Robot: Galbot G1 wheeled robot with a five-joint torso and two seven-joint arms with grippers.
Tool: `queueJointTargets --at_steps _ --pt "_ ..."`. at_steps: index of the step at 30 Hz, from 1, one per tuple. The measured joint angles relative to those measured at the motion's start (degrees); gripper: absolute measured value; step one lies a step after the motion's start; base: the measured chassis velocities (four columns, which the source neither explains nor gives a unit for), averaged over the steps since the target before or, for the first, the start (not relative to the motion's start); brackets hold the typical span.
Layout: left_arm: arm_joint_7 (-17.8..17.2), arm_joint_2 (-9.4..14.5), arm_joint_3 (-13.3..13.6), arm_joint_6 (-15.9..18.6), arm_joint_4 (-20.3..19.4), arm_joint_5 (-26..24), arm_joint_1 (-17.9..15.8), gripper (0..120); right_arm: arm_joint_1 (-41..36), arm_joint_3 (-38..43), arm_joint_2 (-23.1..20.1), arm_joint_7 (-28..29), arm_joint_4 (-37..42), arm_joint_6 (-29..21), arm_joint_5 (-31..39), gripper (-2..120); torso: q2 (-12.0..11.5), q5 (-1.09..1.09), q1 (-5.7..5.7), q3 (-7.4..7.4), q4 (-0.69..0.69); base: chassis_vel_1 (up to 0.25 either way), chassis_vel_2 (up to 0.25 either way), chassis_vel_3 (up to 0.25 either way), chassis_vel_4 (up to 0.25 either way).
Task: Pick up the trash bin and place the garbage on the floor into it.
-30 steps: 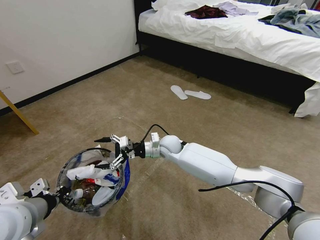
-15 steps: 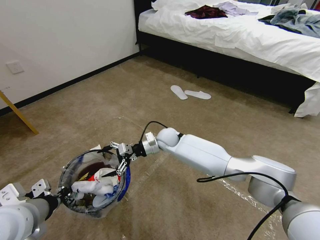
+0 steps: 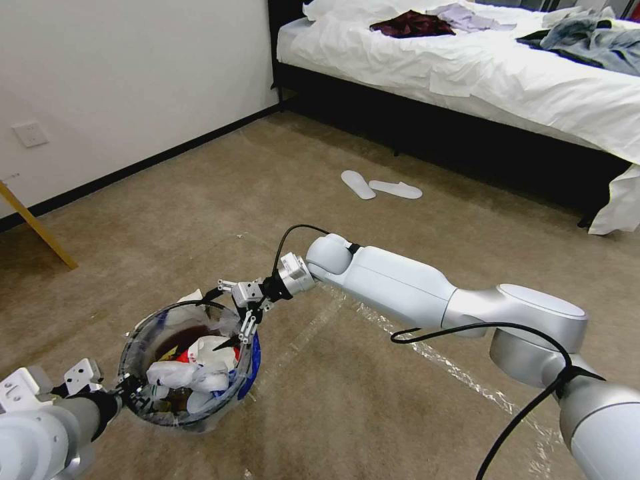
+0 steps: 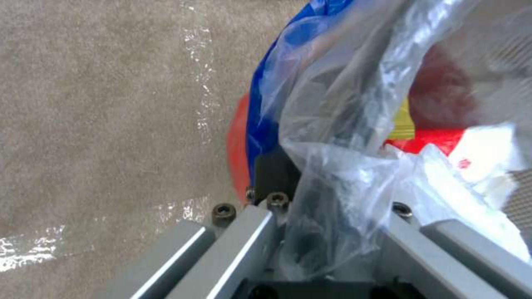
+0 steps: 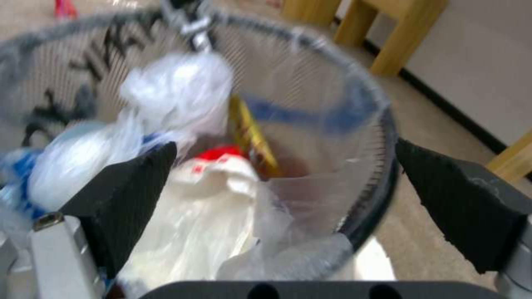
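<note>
Trash bin (image 3: 155, 413): near left, above the carpet (image 3: 373, 413), its near rim pinched in my left gripper (image 3: 130, 393) with the clear liner caught in the clamp. Red base (image 4: 237, 158) and blue bag edge (image 4: 272, 104) beside the jaws.

Garbage (image 3: 197, 370): white tissues, red wrapper and yellow scrap (image 5: 252, 137) heaped inside the bin.

My right gripper (image 3: 227, 317): over the bin's far rim, fingers spread wide, holding nothing.

Slippers (image 3: 380, 187): far, before the bed (image 3: 467, 73).

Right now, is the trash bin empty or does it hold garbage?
It holds garbage: white tissues and red wrappers fill the trash bin.
</note>
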Motion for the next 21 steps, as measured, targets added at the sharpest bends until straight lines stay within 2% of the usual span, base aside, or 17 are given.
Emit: queueJointTargets --at_steps 4,6,12,15,17,18,19,21 --pt "0.17 0.12 -0.01 0.03 -0.04 -0.20 0.11 0 0.53 1.58 -0.72 0.21 0.73 -0.23 4.13 100 0.00 0.00 0.00 0.00 0.00 0.000 0.000 0.000 0.000" --pt "0.18 0.20 -0.01 0.04 -0.03 -0.39 0.17 0 0.70 3.43 -1.65 1.82 2.02 -0.61 8.43 100 0.00 0.01 0.00 0.00 0.00 0.000 0.000 0.000 0.000" --pt "-0.36 0.82 -0.42 -0.03 0.40 -1.78 0.23 0 -0.27 8.57 -4.13 5.51 4.54 -1.10 12.30 100 0.00 0.01 0.00 0.00 0.00 0.000 0.000 0.000 0.000" --pt "-1.17 1.14 -0.83 -0.18 0.48 -3.12 0.31 0 -1.70 11.42 -6.10 8.62 6.50 -1.19 14.86 100 0.00 0.01 0.00 -0.01 0.00 0.000 0.000 0.000 0.000" --pt "-2.11 1.70 -2.05 -0.32 0.28 -5.10 0.40 0 -4.52 15.38 -8.79 13.85 8.41 0.07 16.56 100 0.00 0.02 0.00 -0.01 0.00 0.000 0.000 0.000 0.000" --pt "-2.11 1.70 -2.05 -0.32 0.28 -5.10 0.40 0 -4.52 15.38 -8.79 13.85 8.41 0.07 16.56 100 0.00 0.02 0.00 -0.01 0.00 0.000 0.000 0.000 0.000" --pt "-2.44 2.23 -2.81 -0.35 0.11 -5.69 0.74 0 -6.18 17.78 -10.34 17.20 9.24 0.83 16.84 100 0.00 0.02 0.00 0.00 -0.01 0.000 0.000 0.000 0.000" --pt "-2.49 2.40 -3.07 -0.35 0.05 -5.84 0.87 0 -6.49 18.26 -10.61 17.75 9.39 0.90 16.86 100 0.00 0.02 0.00 0.00 -0.01 0.000 0.000 0.000 0.000"
